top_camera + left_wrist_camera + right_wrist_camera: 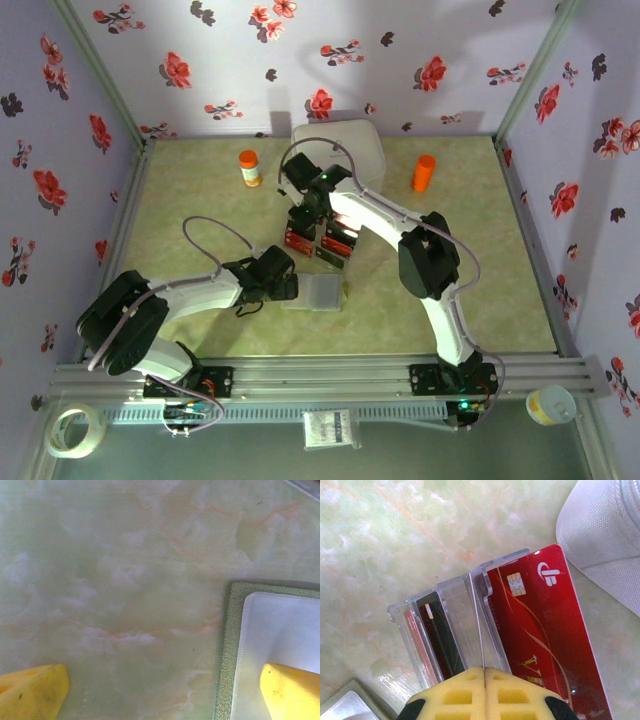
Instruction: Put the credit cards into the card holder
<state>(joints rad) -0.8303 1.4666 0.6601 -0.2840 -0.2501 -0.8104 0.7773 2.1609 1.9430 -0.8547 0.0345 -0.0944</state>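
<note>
Red card (540, 625), gold swirls; yellow fingers (452, 695); olive card holder (226, 655), pale lining; green marbled table (125, 580).

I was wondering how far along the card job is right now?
Done: nothing visible; the open card holder shows a bare pale inside where seen. In hand: the right jaws are shut at the clear rack beside a red card, though whether they pinch a card is unclear; the left jaws stand open over the holder. Left: moving the several red and dark cards.
</note>
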